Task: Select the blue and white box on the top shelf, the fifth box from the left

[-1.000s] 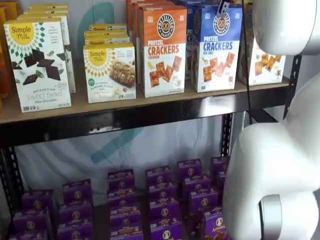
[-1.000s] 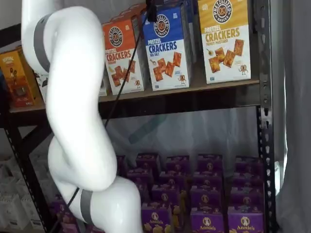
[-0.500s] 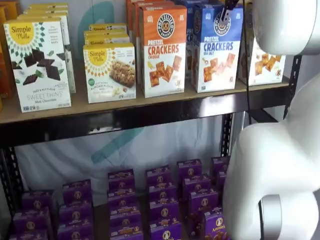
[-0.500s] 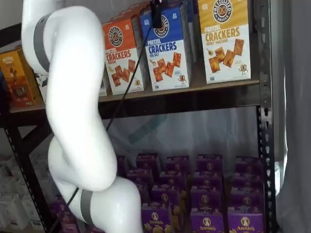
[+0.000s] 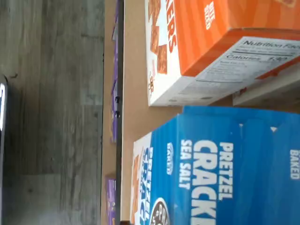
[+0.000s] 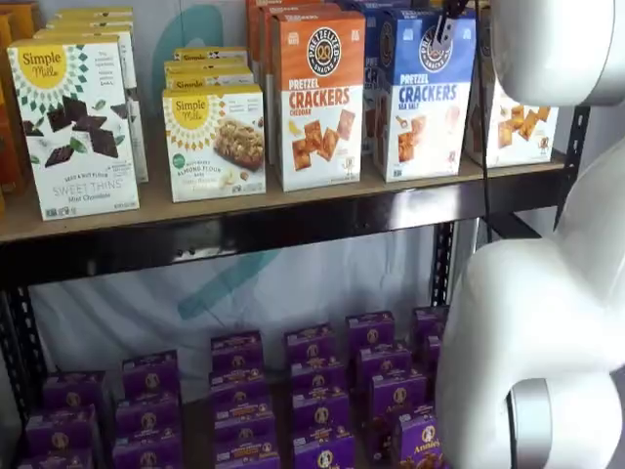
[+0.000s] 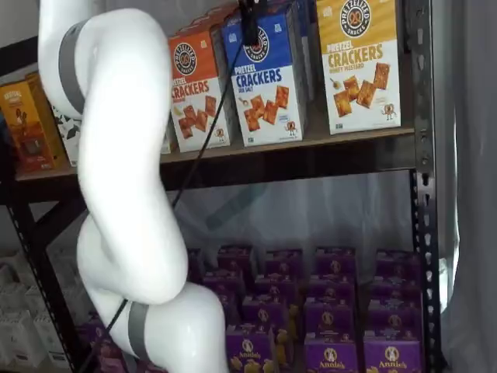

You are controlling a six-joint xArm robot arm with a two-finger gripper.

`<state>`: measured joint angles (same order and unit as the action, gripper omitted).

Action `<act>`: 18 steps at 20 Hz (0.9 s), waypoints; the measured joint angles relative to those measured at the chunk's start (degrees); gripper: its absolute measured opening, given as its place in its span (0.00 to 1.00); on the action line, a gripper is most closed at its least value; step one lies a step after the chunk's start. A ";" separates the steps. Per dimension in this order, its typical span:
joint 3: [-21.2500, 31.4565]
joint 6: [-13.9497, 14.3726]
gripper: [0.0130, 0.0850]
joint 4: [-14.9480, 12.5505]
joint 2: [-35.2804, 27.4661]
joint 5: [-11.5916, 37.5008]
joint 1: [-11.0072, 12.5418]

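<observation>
The blue and white box (image 6: 427, 93) stands on the top shelf (image 6: 293, 210) and also shows in a shelf view (image 7: 265, 78), leaning a little out of line with its neighbours. It fills much of the wrist view (image 5: 220, 168), with the tan shelf board (image 5: 133, 93) beside it. My gripper (image 7: 250, 19) hangs at the box's top edge in both shelf views (image 6: 451, 12). One black finger lies on the front face over the logo; the other is hidden behind the box. The gripper looks shut on the box's top.
An orange Cheddar box (image 6: 317, 98) stands close on the left and a yellow-topped cracker box (image 7: 359, 62) on the right. Simple Mills boxes (image 6: 78, 122) stand further left. Small purple boxes (image 6: 312, 391) fill the lower level. My white arm (image 7: 124, 155) stands before the shelves.
The black finger has come down onto the box's top front. The blue and white box has turned and tilted slightly; the neighbouring boxes have not moved.
</observation>
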<state>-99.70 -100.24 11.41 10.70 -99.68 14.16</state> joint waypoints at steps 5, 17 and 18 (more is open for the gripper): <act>1.41 0.67 1.00 -2.11 0.89 0.44 -1.51; 5.64 1.37 1.00 -3.49 2.85 3.02 -2.92; 5.72 1.36 1.00 -3.34 2.85 3.04 -2.85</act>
<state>-93.99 -98.89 8.08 13.55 -96.64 11.31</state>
